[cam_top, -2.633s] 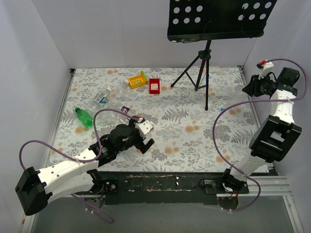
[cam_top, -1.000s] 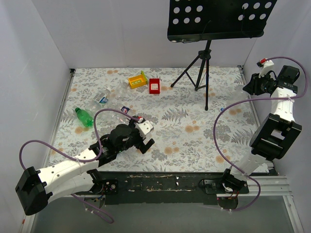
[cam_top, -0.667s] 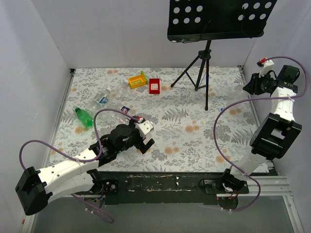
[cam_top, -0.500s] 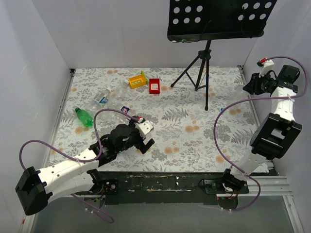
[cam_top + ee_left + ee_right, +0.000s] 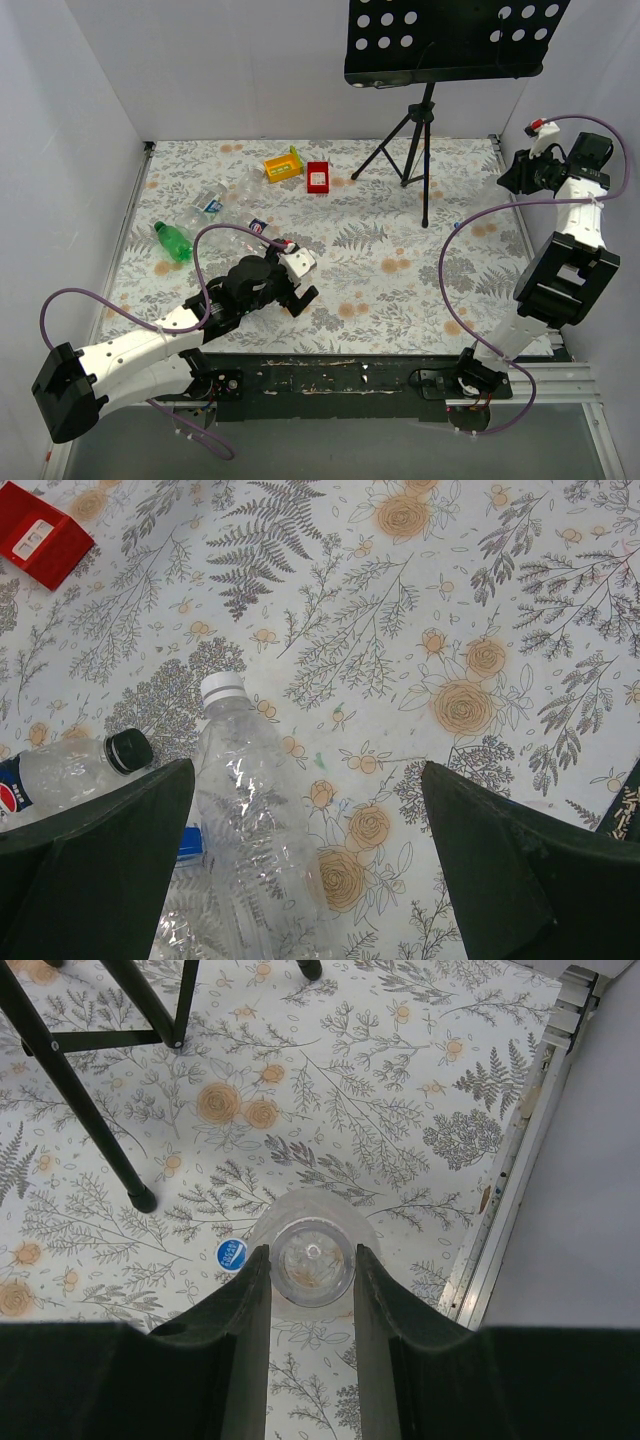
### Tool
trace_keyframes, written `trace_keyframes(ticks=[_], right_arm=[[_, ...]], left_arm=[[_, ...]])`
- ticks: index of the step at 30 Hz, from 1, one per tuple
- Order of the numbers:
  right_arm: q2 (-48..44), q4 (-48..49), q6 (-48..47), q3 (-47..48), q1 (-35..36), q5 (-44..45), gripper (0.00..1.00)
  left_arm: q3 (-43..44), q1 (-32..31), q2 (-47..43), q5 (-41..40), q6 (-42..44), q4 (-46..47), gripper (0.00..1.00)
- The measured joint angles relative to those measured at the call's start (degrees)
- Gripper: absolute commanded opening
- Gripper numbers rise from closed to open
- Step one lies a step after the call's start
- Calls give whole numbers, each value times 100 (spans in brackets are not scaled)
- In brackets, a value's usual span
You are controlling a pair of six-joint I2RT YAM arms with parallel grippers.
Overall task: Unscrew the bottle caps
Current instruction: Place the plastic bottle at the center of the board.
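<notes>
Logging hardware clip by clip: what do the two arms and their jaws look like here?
The left arm and right arm have white links and black joints. A purple cable loops along each. The jaws are dark and wedge-shaped; a small red knob sits beside each pair.

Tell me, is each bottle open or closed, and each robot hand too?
left gripper: jaws wide open, empty.
right gripper: jaws shut on the clear bottle.
clear bottle: upright, cap off.
blue cap: off, lying loose.
white-capped bottle: lying down, cap on.
black-capped bottle: lying down, cap on.
</notes>
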Motion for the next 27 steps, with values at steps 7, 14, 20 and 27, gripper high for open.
trace_keyframes(ticks=[7,14,20,27], right_arm=[[2,-42,-127,9,37,13,37],[-4,-76,-232,7,39,11,54],[-7,-122,-297,-92,44,103,66],[-17,-133,-291,-238,48,256,76]], left_arm=[[0,0,0,0,0,0,98],[0,0,0,2,0,-2,98],[0,0,-2,2,0,-2,98],[0,0,-2,4,0,-7,98]])
